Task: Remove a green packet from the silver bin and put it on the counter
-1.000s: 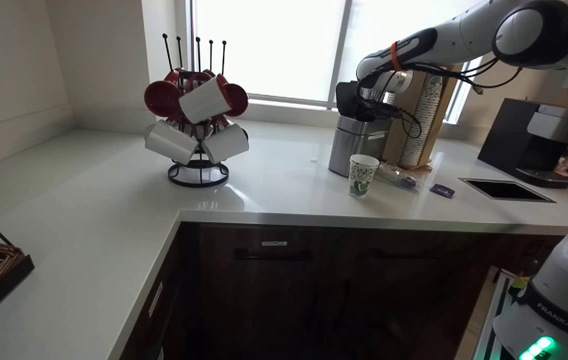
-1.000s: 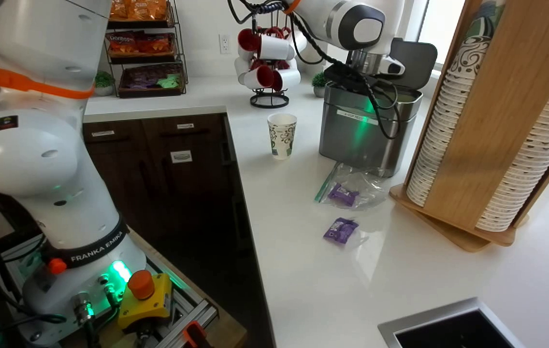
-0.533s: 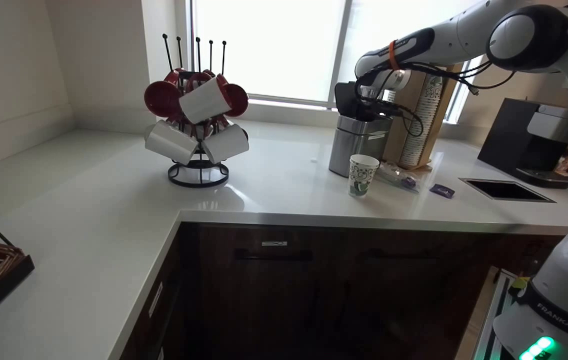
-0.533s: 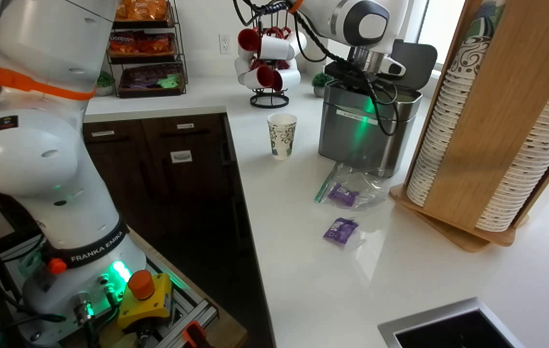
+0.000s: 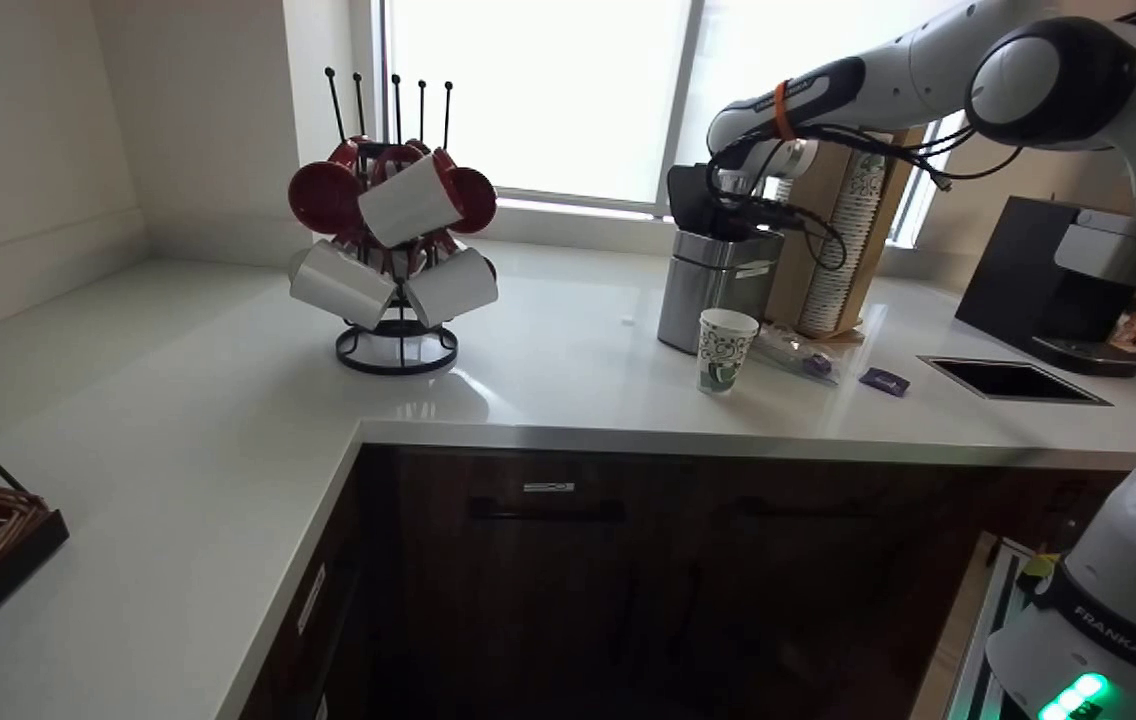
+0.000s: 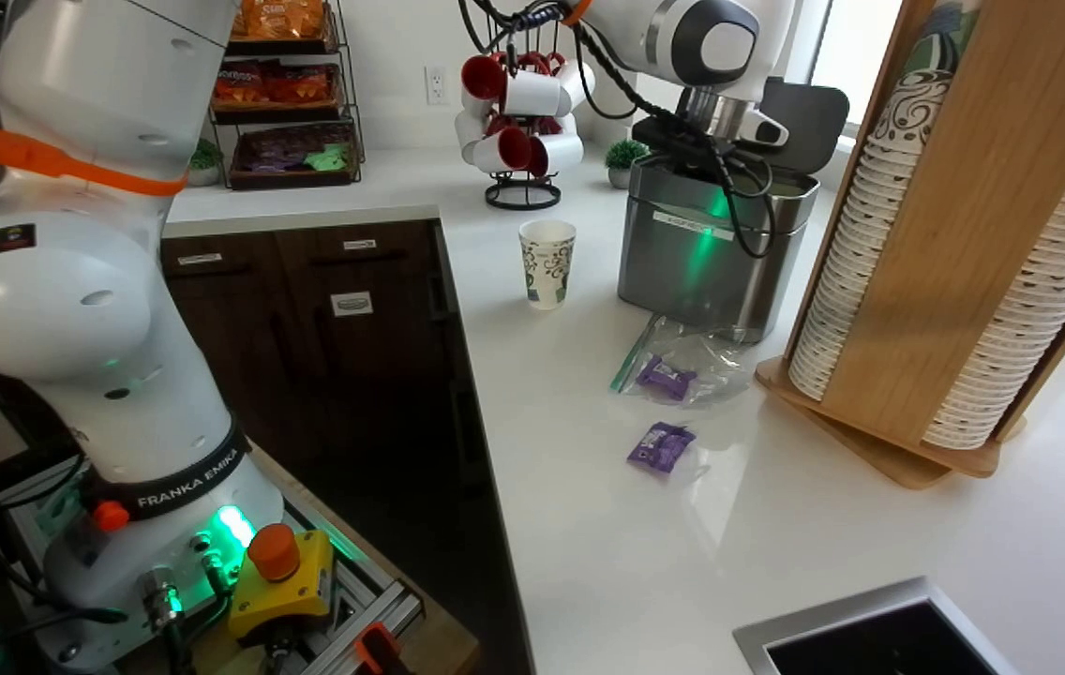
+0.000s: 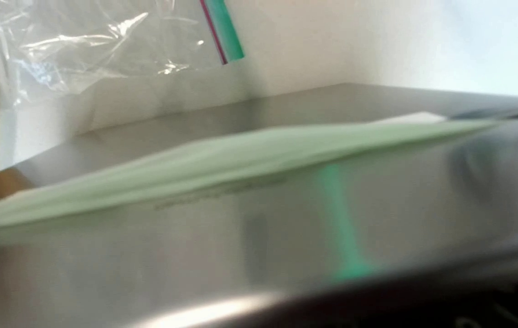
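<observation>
The silver bin (image 6: pixel 701 267) stands upright on the pale counter (image 6: pixel 579 534), its dark lid raised at the back. It also shows in an exterior view (image 5: pixel 713 295). My gripper (image 6: pixel 678 148) points down at the bin's open top; in an exterior view its dark body (image 5: pixel 753 215) covers part of the rim. Its fingertips are hidden, so I cannot tell whether it is open or shut. The wrist view shows the bin's outer metal wall (image 7: pixel 186 259) close up, crossed by a pale green strip (image 7: pixel 240 157). The green packet is not visible; the bin's inside is hidden.
A paper cup (image 6: pixel 547 267) stands beside the bin. A clear bag (image 6: pixel 711 366) and a purple packet (image 6: pixel 662 447) lie in front. A wooden cup holder (image 6: pixel 973 234) stands close by. A mug rack (image 6: pixel 523 131) and a snack rack (image 6: pixel 284 155) are farther back.
The arm shifts slightly, and the wrist moves a little sideways over the bin. The gripper stays at the bin's mouth. The cup, bag and purple packet have not moved.
</observation>
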You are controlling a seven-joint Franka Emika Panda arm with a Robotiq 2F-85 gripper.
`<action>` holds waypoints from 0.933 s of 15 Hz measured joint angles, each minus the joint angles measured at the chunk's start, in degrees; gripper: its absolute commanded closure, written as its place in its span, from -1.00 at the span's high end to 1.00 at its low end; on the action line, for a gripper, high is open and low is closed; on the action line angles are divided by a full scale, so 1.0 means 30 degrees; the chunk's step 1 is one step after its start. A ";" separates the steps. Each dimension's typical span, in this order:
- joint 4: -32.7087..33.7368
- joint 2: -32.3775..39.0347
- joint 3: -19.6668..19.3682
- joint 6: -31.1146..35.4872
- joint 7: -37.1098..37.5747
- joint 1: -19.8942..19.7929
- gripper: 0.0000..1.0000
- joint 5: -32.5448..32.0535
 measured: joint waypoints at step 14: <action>0.0348 -0.0055 -0.0089 -0.0441 0.0933 0.0019 -0.85 0.0063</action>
